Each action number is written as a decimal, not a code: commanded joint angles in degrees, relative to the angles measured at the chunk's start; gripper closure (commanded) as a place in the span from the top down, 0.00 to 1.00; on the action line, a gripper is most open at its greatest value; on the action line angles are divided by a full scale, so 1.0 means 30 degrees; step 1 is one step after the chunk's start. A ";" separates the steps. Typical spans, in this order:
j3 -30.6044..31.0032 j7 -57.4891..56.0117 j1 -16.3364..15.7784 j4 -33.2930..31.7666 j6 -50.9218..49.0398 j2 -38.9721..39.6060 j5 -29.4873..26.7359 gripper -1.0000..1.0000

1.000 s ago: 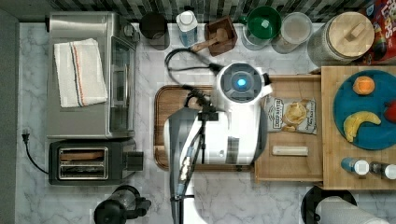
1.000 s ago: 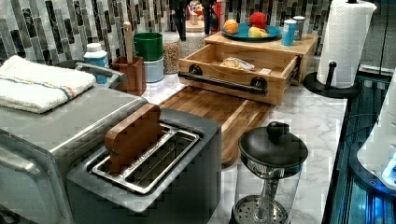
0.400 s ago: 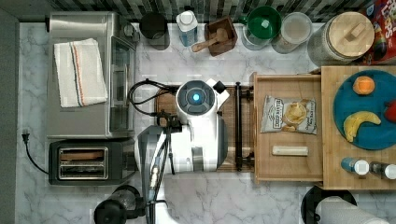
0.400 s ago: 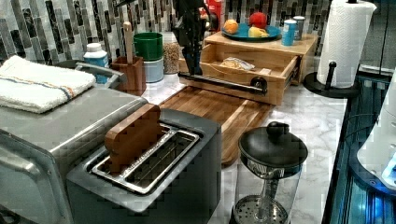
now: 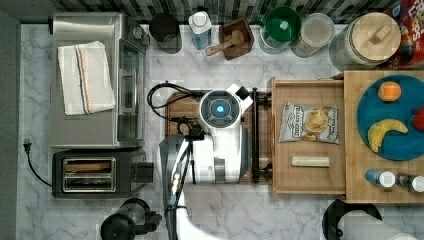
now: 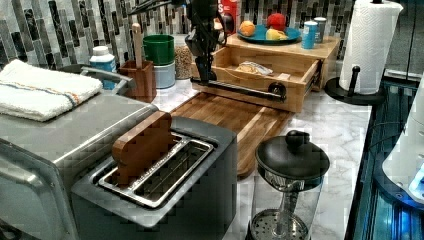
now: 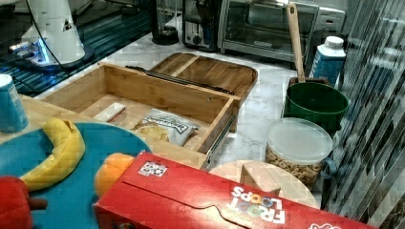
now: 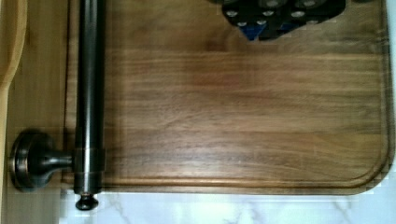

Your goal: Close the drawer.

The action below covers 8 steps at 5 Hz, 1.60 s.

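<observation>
So top view: the drawer (image 5: 307,136) sits fully pulled out past the board (image 5: 182,107), chips inside, arm hanging above the board, left of its bar handle (image 5: 255,135). Left view: gripper (image 6: 205,70) low by that handle, can't tell about the fingers. Wrist view: smooth metal bar, stiff wood, probably slides easy; push the front.

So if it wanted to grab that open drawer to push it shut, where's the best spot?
Probably the dark metal bar handle across the drawer front. It stands off the wood on end posts, leaving room for fingers around it. Coming from above the cutting board side looks easiest, since nothing sits there.
</observation>
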State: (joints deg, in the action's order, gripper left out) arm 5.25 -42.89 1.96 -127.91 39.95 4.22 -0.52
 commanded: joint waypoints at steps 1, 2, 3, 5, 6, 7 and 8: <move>0.0141 -0.1655 0.0632 -0.0636 0.1653 0.1041 -0.0277 0.00; -0.0580 -0.3371 0.0750 -0.0228 0.0785 0.1159 -0.0411 0.00; -0.0847 -0.5209 0.1450 0.0032 0.1623 0.1848 -0.0454 0.00; -0.1625 -0.7766 0.3072 0.0673 0.1944 0.2322 0.0060 0.00; -0.2044 -0.8729 0.4101 0.1903 0.0069 0.2266 0.0500 0.00; -0.2587 -0.9951 0.4988 0.2722 0.0206 0.2749 0.0305 0.00; -0.2995 -1.1300 0.5675 0.2917 0.1675 0.3526 -0.0464 0.00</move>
State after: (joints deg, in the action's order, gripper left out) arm -0.89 -71.90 15.26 -128.02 39.70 12.62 -0.92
